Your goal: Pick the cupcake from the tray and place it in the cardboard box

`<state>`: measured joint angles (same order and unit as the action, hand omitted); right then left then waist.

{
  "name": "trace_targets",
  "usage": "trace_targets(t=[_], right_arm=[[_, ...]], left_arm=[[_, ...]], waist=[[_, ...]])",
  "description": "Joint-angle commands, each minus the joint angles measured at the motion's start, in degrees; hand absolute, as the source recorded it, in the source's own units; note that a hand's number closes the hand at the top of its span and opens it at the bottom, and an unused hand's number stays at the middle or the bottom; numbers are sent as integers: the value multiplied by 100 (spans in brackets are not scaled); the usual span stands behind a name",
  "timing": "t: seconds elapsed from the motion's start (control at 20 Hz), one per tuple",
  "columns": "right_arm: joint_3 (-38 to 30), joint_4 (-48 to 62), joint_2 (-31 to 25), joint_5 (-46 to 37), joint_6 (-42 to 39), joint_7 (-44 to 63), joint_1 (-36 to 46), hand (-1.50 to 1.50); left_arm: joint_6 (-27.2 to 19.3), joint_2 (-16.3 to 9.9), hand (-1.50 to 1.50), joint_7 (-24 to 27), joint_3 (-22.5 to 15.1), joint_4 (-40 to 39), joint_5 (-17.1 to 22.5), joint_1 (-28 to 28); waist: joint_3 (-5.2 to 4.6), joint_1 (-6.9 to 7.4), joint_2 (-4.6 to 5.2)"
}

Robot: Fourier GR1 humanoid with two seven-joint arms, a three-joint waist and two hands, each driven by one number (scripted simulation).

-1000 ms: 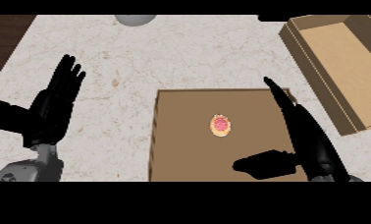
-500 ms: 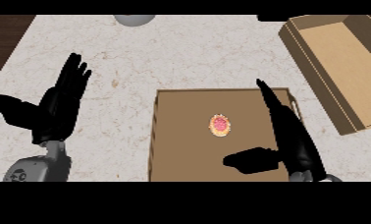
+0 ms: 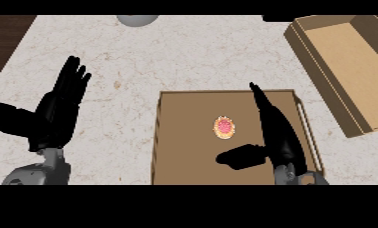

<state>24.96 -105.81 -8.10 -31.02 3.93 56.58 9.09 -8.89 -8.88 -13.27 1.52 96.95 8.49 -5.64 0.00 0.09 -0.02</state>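
A small cupcake (image 3: 224, 127) with pink icing and an orange rim sits near the middle of the brown tray (image 3: 184, 122). My right hand (image 3: 277, 129) hovers over the tray just right of the cupcake, fingers straight and pointing away, thumb stretched out below the cupcake; it holds nothing. The open cardboard box (image 3: 339, 67) lies at the right, slanting toward the far edge. My left hand (image 3: 59, 104) rests open at the left, fingers up, over the counter.
A grey rounded object (image 3: 137, 19) sits at the counter's far edge. The marble counter (image 3: 192, 52) ends at a dark wooden strip (image 3: 11, 29) at the far left.
My right hand has moved left over the tray, closer to the cupcake. The left hand has barely moved. The cupcake has not moved.
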Motion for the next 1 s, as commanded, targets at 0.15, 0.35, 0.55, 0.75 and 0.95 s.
trace_targets(t=[0.15,0.35,0.55,0.75,0.95], right_arm=[[-335,273,276,-276,-372,44,115,-150],[-84,628,473,-573,-126,-364,-223,-150],[-349,412,598,-470,-576,-111,9,-150],[-414,917,678,-511,-243,-836,-271,-150],[-310,851,804,-650,-286,-491,-151,-150]], left_arm=[[166,72,0,142,159,-403,-33,-226],[428,-124,0,19,416,-73,157,51],[273,39,0,-213,298,-42,18,-166],[117,363,0,134,4,74,-308,208],[101,393,0,-138,-47,467,-370,371]], waist=[[0,-12,1],[0,-2,0],[0,-7,-1],[1,-5,-1],[1,1,-2]])
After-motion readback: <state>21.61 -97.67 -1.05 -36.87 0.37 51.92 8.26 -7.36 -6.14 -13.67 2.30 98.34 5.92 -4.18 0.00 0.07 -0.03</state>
